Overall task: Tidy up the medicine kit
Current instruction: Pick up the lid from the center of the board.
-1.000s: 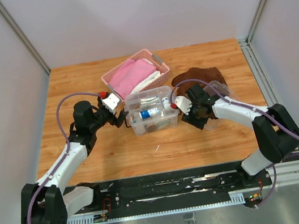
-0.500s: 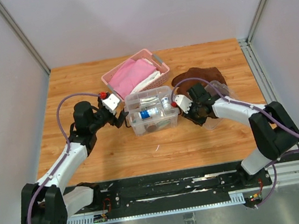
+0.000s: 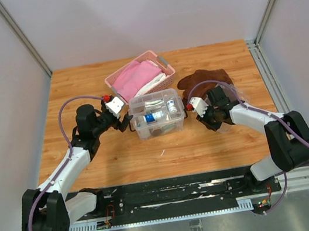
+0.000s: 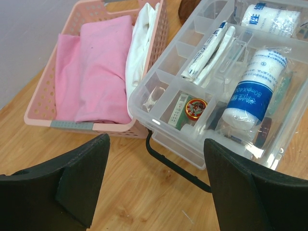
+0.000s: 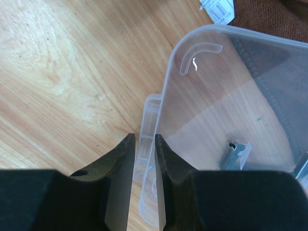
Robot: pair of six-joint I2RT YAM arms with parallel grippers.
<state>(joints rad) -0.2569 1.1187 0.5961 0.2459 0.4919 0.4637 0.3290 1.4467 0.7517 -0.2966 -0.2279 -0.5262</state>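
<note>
The medicine kit (image 3: 155, 115) is a clear box in mid-table, open, with a divided clear tray (image 4: 192, 62) holding a wrapped bandage roll (image 4: 257, 89), packets and a small red tin (image 4: 195, 107). Its dark handle (image 4: 178, 166) hangs at the near left side. My left gripper (image 4: 156, 192) is open and empty just left of the box, the handle between its fingers' line; it also shows in the top view (image 3: 125, 122). The clear lid (image 5: 231, 96) lies right of the box (image 3: 228, 112). My right gripper (image 5: 146, 139) is partly open around the lid's rim tab.
A pink slatted basket (image 3: 140, 77) with pink and white cloth stands behind the box, touching its back left corner (image 4: 96, 72). A brown cloth (image 3: 203, 79) lies at the back right, partly under the lid. A small white scrap (image 3: 162, 152) lies on the wood in front.
My right gripper has drawn back to the right, away from the box's right side, at the lid's edge. The left arm and the box have not moved.
</note>
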